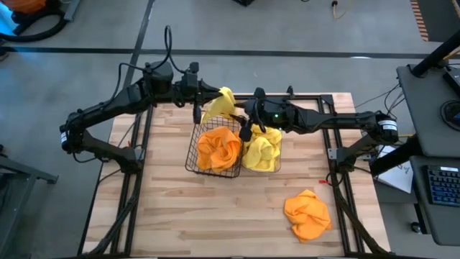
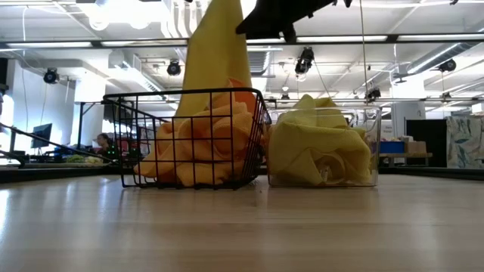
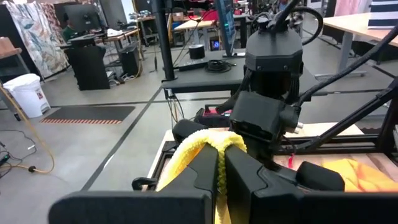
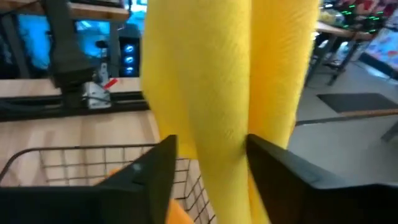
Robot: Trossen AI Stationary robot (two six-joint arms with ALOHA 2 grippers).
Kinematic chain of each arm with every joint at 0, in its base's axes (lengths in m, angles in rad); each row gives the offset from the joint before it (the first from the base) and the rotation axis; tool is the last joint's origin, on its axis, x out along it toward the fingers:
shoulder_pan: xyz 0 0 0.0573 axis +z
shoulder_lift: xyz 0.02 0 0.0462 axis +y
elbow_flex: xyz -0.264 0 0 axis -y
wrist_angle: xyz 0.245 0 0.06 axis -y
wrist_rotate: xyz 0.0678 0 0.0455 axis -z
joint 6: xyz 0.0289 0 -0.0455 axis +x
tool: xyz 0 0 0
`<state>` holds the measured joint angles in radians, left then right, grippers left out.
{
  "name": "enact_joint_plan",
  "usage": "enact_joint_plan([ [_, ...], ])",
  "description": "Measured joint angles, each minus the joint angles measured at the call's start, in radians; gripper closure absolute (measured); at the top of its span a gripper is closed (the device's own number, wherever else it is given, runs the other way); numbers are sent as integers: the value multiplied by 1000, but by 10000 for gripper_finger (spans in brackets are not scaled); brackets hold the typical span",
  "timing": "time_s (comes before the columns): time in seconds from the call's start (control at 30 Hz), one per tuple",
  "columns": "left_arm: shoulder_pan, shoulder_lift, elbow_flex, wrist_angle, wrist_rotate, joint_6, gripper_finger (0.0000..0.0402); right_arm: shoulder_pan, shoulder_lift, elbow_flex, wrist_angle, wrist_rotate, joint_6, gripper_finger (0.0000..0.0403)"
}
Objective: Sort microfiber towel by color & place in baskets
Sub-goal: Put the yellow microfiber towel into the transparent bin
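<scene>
1. Here we see the left claw (image 1: 215,101) above the far rim of the black wire basket (image 1: 195,160), its fingers clamped on a yellow towel (image 1: 220,105) that hangs from it toward the basket.
2. We find the right claw (image 1: 246,126) just beside that towel, over the gap between the two baskets; in its wrist view its fingers (image 4: 152,168) stand apart on either side of the hanging yellow cloth, and we cannot tell whether they press it.
3. In the wire basket we see a heap of orange towels (image 1: 219,147).
4. Touching its side on the worktop (image 1: 215,216) stands the clear plastic basket (image 1: 277,162), which we see filled with yellow towels (image 1: 261,151).
5. We note one orange towel (image 1: 307,214) lying crumpled on the worktop's near right part, well apart from both baskets.
6. From the low view we see the held yellow cloth rise behind the wire basket, over its orange heap.
</scene>
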<state>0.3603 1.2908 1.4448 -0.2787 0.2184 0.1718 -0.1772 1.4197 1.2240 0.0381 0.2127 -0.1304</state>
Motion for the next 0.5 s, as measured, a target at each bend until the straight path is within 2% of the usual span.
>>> enact_joint_plan([
  [0.07, 0, 4, 0, 1, 0, -5, 401, 0, 2, 0, 14, 62, 0, 173],
  [0.17, 0, 11, 0, 1, 0, -7, 402, 2, 3, 0, 22, 221, 0, 109],
  [0.23, -3, 15, 0, 9, 1, -17, 402, 0, 3, 0, 28, 242, -4, 74],
  [0.3, -14, 27, 0, 38, 14, -31, 402, -13, 5, 0, 50, 144, -21, 49],
  [0.4, -40, 49, 0, 73, 53, -44, 401, -20, 25, 0, 126, -61, -24, 38],
  [0.5, -62, 62, -1, 80, 57, -45, 401, -17, 35, 0, 170, -83, -60, 56],
])
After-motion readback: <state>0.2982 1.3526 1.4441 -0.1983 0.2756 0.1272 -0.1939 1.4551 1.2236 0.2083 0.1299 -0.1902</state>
